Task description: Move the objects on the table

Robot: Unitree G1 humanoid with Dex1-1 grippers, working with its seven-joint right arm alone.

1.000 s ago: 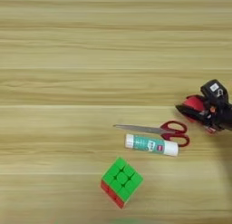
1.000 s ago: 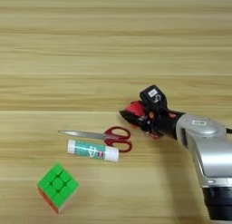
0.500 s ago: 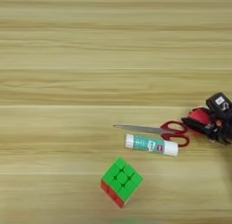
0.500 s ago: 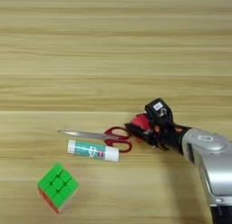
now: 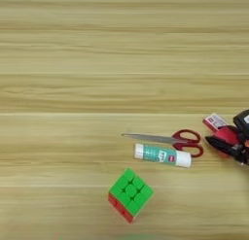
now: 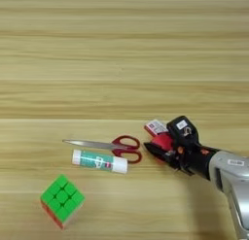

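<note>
Small red box (image 6: 165, 141) pinched tight in the gripper (image 6: 163, 147) at right of frame, scissors (image 6: 113, 145) and glue stick (image 6: 99, 161) just left, puzzle cube (image 6: 62, 200) lower left.

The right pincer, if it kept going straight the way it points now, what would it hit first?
The right pincer points left, holding something red. Straight on, it would probably meet the scissors' red handles first, with the glue stick just nearer the robot. Its height above the table is unclear.

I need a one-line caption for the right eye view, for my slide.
Hand holds a small red box beside scissors, glue stick and puzzle cube.
</note>
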